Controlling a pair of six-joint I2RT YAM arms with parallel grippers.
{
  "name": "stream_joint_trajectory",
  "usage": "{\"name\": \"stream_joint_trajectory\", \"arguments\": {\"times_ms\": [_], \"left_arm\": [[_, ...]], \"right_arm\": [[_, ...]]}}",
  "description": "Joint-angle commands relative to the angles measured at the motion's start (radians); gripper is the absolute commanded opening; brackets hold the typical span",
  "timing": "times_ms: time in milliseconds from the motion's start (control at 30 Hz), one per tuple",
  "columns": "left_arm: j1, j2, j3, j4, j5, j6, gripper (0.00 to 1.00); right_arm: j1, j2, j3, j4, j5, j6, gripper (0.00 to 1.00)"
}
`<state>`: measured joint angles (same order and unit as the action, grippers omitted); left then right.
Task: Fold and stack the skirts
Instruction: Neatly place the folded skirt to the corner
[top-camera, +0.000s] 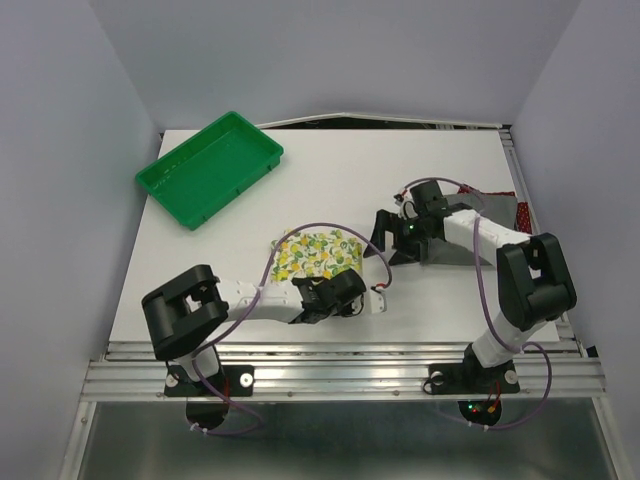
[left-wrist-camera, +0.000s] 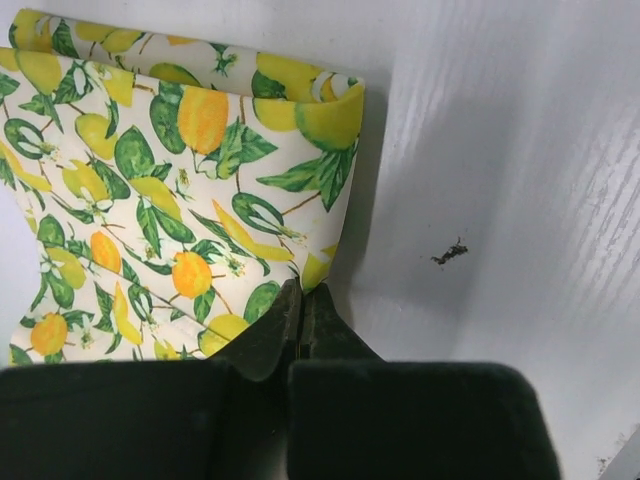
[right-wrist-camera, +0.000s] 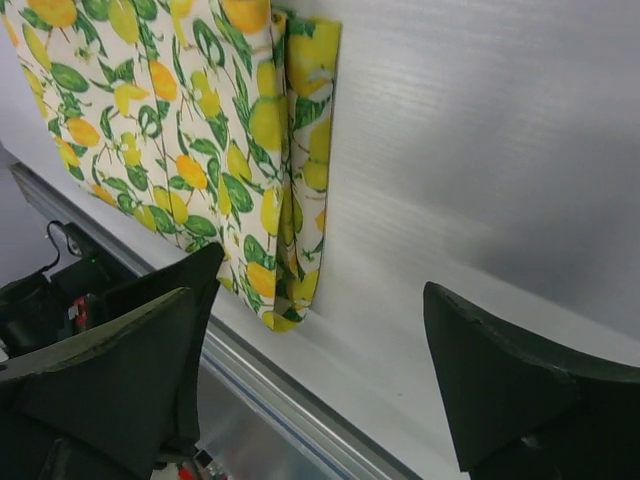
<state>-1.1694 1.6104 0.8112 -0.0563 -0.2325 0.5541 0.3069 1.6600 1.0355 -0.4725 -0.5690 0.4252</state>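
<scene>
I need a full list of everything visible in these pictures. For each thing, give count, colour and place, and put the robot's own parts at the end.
rectangular plastic tray: one, green, far left corner of the table.
lemon-print cloth skirt: one, white with yellow and green, folded, middle of the table near the front.
plain cloth skirt: one, grey, right side, partly under the right arm.
dotted cloth skirt: one, dark red, right edge, mostly hidden.
flat table: one, white, under everything.
metal rails: silver, along the near edge.
left tool: one, black, shut at the lemon-print skirt's near edge; whether it pinches cloth is unclear.
right tool: one, black, open, right of that skirt.
</scene>
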Motion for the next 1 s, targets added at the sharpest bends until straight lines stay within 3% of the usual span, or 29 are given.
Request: {"name": "stream_joint_trajectory", "arguments": {"times_ms": [0, 167, 300, 600, 967], "left_arm": [[0.083, -0.075, 0.009, 0.032, 0.103, -0.025, 0.00], [0.172, -0.110, 0.051, 0.001, 0.264, -0.051, 0.00], [0.200, -0.125, 0.068, -0.010, 0.300, -0.034, 0.00], [0.211, -0.090, 0.091, -0.010, 0.326, -0.023, 0.00], [0.235, -0.057, 0.135, -0.002, 0.352, -0.020, 0.00]], "right_arm": [[-0.008, -0.003, -0.067, 0.103, -0.126, 0.062, 1.00], [-0.008, 0.026, -0.140, 0.280, -0.206, 0.164, 1.00], [-0.008, 0.029, -0.201, 0.402, -0.245, 0.254, 1.00], [0.014, 0.066, -0.363, 0.943, -0.226, 0.530, 1.00], [0.049, 0.242, -0.324, 0.943, -0.158, 0.556, 1.00]]}}
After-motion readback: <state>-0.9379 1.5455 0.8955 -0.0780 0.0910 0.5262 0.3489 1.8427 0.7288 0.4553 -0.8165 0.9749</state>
